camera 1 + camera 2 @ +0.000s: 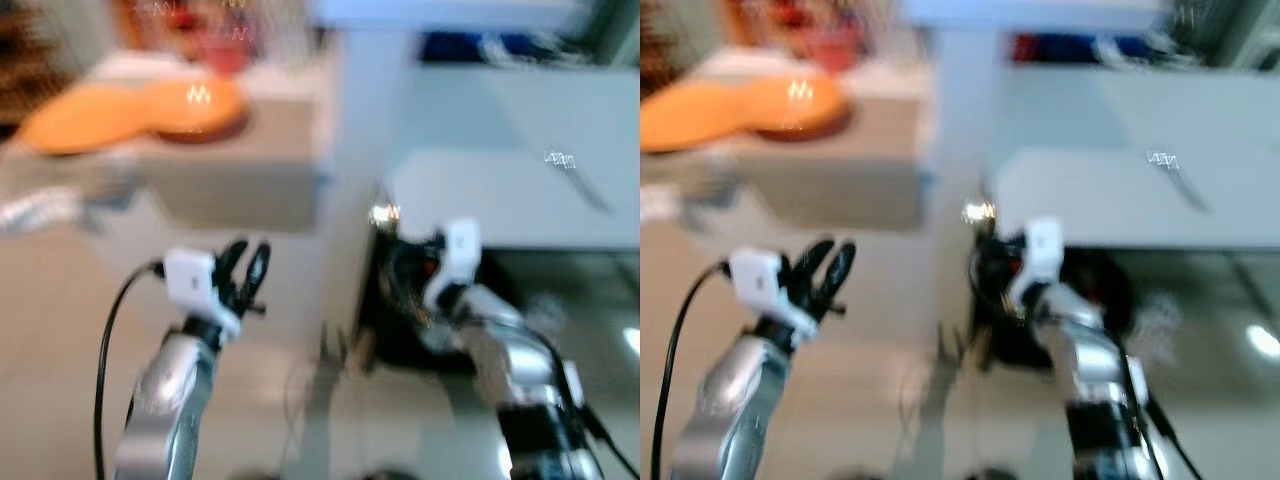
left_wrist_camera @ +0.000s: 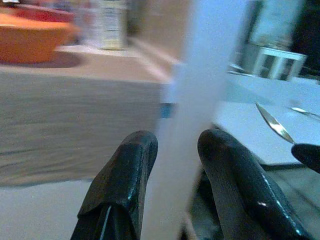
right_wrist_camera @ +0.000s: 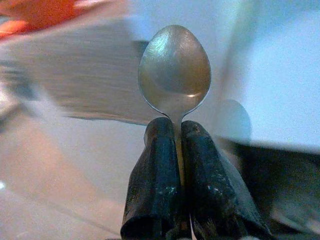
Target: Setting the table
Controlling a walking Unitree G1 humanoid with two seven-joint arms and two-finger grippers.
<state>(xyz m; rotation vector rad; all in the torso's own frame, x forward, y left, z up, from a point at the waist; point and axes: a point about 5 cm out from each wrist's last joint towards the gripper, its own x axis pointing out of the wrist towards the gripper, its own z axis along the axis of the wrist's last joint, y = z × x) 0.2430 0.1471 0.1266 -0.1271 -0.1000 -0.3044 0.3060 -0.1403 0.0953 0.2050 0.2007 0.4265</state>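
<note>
Steel teaspoon [image 3: 174, 70] pinched in right gripper [image 3: 178, 131], carrying step; left gripper [image 2: 176, 150] parted, empty; white worktop [image 1: 520, 195] at one o'clock, laying next

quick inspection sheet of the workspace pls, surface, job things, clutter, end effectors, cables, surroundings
surface: cloth-draped counter on the robot's left, white table on its right; head views blurred
job's things: metal spoon, bowl end forward, clamped by its neck; orange dishes on the cloth-draped counter; slim metal utensil on the white table, type unclear
clutter: red and pale items behind the orange dishes, too blurred to identify
end effectors: left end effector open, empty, raised beside the counter; right end effector shut on the spoon, near the white table's edge
cables: black cable looping along the left arm
surroundings: pale glossy floor; dark space under the white table
</note>
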